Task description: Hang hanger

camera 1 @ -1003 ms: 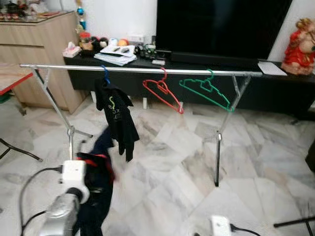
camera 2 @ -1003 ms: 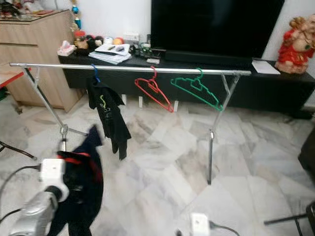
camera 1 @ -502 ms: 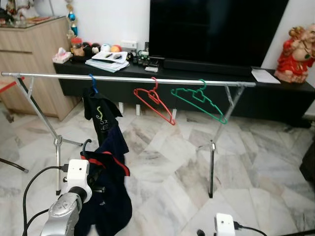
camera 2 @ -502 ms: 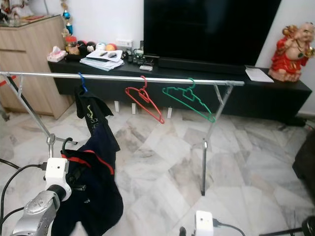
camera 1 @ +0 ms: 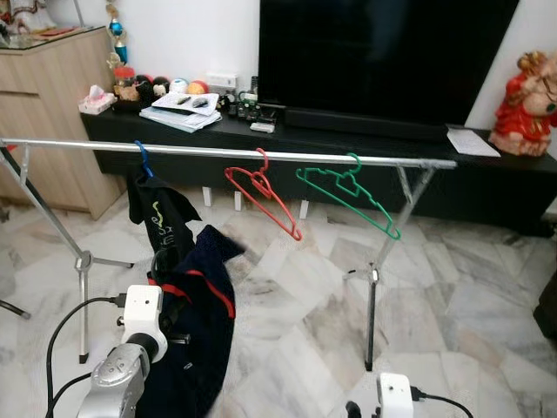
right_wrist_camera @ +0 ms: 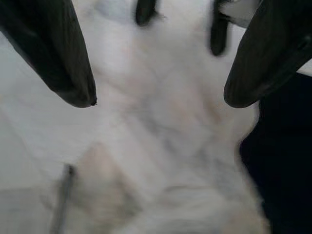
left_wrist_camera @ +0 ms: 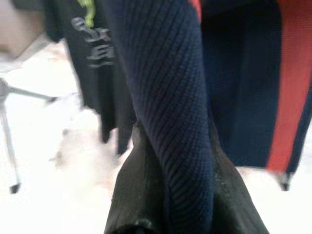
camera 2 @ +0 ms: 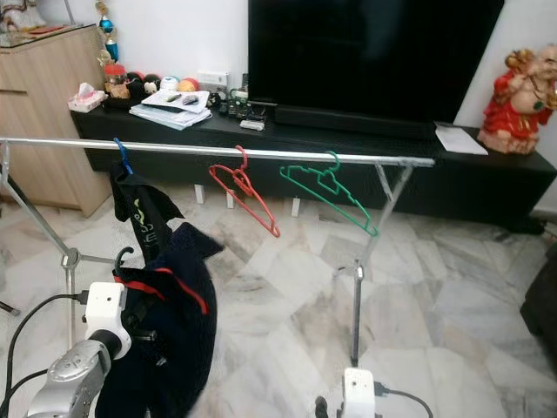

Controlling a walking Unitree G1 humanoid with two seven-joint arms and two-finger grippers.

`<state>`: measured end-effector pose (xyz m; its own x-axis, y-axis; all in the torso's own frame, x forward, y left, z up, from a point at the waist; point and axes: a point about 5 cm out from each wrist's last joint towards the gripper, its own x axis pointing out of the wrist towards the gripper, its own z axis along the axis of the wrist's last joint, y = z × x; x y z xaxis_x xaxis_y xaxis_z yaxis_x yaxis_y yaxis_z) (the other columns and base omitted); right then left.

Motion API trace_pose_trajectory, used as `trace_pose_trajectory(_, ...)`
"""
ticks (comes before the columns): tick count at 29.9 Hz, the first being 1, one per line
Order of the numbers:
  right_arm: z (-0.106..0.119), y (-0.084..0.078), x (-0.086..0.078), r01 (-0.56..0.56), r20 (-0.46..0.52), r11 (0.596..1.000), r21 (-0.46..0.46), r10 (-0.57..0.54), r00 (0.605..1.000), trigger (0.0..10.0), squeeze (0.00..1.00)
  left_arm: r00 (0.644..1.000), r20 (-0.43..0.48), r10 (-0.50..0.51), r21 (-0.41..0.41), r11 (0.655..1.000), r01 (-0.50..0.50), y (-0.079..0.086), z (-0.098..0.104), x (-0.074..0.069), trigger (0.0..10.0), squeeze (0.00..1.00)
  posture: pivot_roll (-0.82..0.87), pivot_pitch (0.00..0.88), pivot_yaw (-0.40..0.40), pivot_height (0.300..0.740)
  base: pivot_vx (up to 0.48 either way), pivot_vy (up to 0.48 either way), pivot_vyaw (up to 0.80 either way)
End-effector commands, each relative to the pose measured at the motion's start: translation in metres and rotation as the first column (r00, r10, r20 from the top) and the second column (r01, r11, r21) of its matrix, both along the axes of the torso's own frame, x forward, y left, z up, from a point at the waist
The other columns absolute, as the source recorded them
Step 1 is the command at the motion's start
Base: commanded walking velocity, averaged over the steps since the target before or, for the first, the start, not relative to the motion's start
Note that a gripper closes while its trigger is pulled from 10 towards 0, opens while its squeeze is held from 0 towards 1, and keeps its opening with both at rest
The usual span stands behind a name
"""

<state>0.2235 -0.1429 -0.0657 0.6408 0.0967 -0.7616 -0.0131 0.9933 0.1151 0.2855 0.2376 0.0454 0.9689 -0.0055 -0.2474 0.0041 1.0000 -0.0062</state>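
Below the rail, my left gripper is clamped on the navy garment, whose black hanger hook points upward. To seat it, I raise the hook above the rail beside the black shirt, then lower. My right gripper idles, fingers spread.

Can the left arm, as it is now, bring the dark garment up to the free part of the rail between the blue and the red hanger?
Probably yes. The left gripper holds the dark garment below the rail, and nothing hangs in that gap.
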Motion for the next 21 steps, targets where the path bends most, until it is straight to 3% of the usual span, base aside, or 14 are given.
trace_pose_trajectory(1, -0.003, -0.015, -0.006, 0.015, -0.018, 0.999, -0.037, -0.016, 1.0, 10.0, 0.0, 0.998, 0.054, -0.022, 0.005, 1.0, 0.022, -0.007, 0.012, 0.009, 10.0, 0.0, 0.13, 0.0, -0.038, 0.74, 0.0, 0.0, 0.0)
trace_pose_trajectory(11, -0.004, -0.017, -0.007, 0.014, -0.022, 0.999, -0.039, -0.015, 1.0, 10.0, 0.0, 0.996, 0.082, 0.037, 0.022, 0.999, -0.039, 0.015, 0.018, 0.0, 10.0, 0.0, 0.14, 0.0, -0.038, 0.74, 0.0, 0.0, 0.0)
trace_pose_trajectory(21, -0.004, -0.017, -0.007, 0.009, -0.023, 0.999, -0.042, -0.01, 1.0, 10.0, 0.0, 0.994, 0.101, 0.047, 0.058, 0.997, -0.053, 0.016, 0.018, -0.017, 10.0, 0.0, 0.13, 0.0, -0.034, 0.74, 0.0, -0.027, 0.0)
